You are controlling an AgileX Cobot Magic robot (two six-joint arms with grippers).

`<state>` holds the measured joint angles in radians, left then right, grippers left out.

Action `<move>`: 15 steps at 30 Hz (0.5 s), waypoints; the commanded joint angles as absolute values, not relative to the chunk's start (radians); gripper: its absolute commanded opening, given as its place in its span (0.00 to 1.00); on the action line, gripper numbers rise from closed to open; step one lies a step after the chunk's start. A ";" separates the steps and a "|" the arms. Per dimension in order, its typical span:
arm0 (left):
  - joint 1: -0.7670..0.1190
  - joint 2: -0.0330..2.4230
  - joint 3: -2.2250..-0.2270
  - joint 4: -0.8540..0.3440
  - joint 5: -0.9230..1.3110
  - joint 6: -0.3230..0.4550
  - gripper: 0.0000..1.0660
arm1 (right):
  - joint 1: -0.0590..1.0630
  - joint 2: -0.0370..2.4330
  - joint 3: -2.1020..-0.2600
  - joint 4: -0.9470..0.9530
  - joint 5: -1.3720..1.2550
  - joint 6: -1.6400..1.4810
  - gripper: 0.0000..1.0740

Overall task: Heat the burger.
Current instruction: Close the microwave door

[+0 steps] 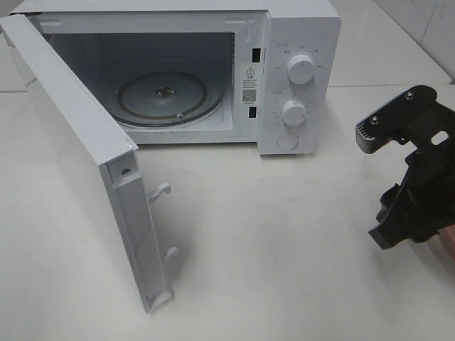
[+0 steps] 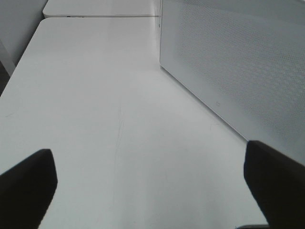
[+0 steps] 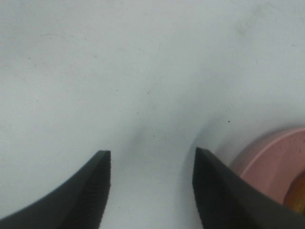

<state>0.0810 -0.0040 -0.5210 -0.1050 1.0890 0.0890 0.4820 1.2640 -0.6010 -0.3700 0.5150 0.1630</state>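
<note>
The burger shows only as a brown-yellow sliver (image 3: 299, 199) at the corner of the right wrist view, sitting on a pink plate (image 3: 271, 162). My right gripper (image 3: 150, 152) is open over bare table just beside that plate, with nothing between its fingers. In the high view the right arm (image 1: 412, 177) hangs at the table's right edge, a pink patch of the plate (image 1: 448, 246) just under it. My left gripper (image 2: 150, 174) is open wide over bare table, close to the microwave door's outer face (image 2: 238, 71). It is out of the high view.
The white microwave (image 1: 298, 85) stands at the back with its door (image 1: 78, 149) swung fully open to the left. Its glass turntable (image 1: 170, 96) has nothing on it. Two knobs (image 1: 300, 69) sit on the right panel. White table (image 1: 284, 249) spreads in front.
</note>
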 commanded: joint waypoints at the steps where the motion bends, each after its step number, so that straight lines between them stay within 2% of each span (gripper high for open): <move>1: 0.081 -0.022 -0.519 -0.107 1.074 0.086 0.94 | 0.480 1.239 -0.604 -0.324 0.536 0.076 0.50; 9: 0.081 -0.022 -0.519 -0.107 1.074 0.086 0.94 | 0.480 1.177 -0.604 -0.182 0.610 -0.135 0.52; 12: 0.081 -0.022 -0.519 -0.107 1.074 0.086 0.94 | 0.480 1.149 -0.616 -0.148 0.657 -0.139 0.56; 15: 0.081 -0.022 -0.519 -0.107 1.074 0.086 0.94 | 0.480 1.116 -0.648 -0.113 0.740 -0.139 0.66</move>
<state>0.0810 -0.0040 -0.5210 -0.1050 1.0890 0.0890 0.4820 1.1340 -0.6300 -0.1310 0.6940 -0.1280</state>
